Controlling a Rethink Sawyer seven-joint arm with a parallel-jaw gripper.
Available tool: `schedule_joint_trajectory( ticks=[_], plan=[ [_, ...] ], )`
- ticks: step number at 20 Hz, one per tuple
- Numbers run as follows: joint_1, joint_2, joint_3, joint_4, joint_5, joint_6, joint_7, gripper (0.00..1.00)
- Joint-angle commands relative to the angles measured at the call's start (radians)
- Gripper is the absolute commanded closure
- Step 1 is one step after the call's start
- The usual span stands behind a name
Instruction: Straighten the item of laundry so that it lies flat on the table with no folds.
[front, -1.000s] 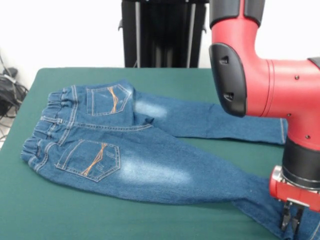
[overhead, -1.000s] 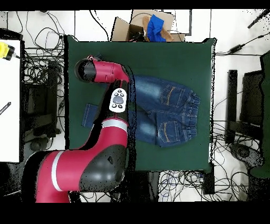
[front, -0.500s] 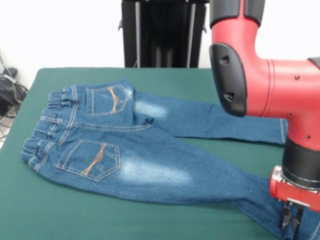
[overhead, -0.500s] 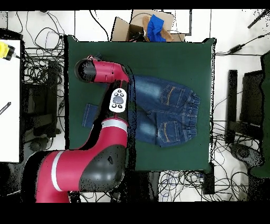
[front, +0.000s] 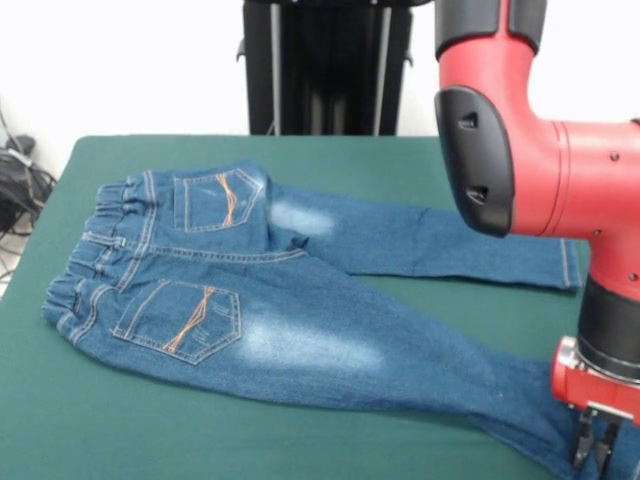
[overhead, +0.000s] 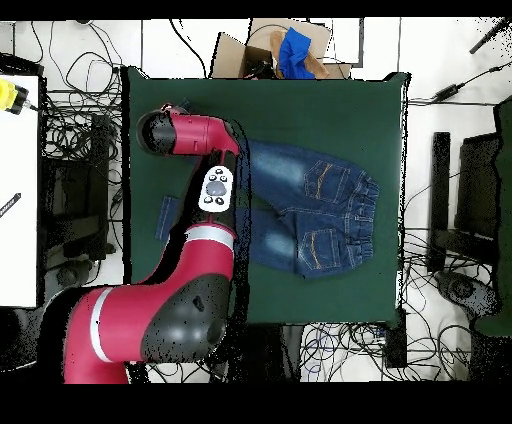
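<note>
The small blue jeans (front: 300, 300) lie back side up on the green table (front: 200, 430), waistband at the left and both legs running right. The near leg runs toward the lower right corner. My gripper (front: 596, 450) hangs from the red arm at the lower right, its fingers close together on the end of that near leg. The far leg's hem (front: 565, 262) lies flat behind the arm. In the overhead view the jeans (overhead: 320, 205) lie mid-table. The arm's end (overhead: 185, 135) hides the gripper and the held leg end.
The black pedestal (front: 325, 65) stands behind the table's far edge. In the overhead view a cardboard box with a blue object (overhead: 285, 50) sits just off the table's top edge. Cables lie on the floor all round. The big red arm (overhead: 190, 300) covers the table's lower left.
The arm and gripper have shifted a little to the right in the front view (left in the overhead view), and the near leg's end has gone with them, drawn slightly longer.
</note>
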Motion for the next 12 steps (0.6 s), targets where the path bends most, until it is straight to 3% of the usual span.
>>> schedule_joint_trajectory(
  ticks=[1, 6, 12],
  plan=[
    [0.075, 0.143, 0.046, -0.060, 0.116, 0.042, 0.338, 1.00],
    [0.089, 0.194, -0.004, -0.117, 0.152, 0.047, 0.344, 1.00],
    [0.048, 0.168, 0.063, -0.040, 0.126, -0.014, 0.207, 1.00]
  ],
)
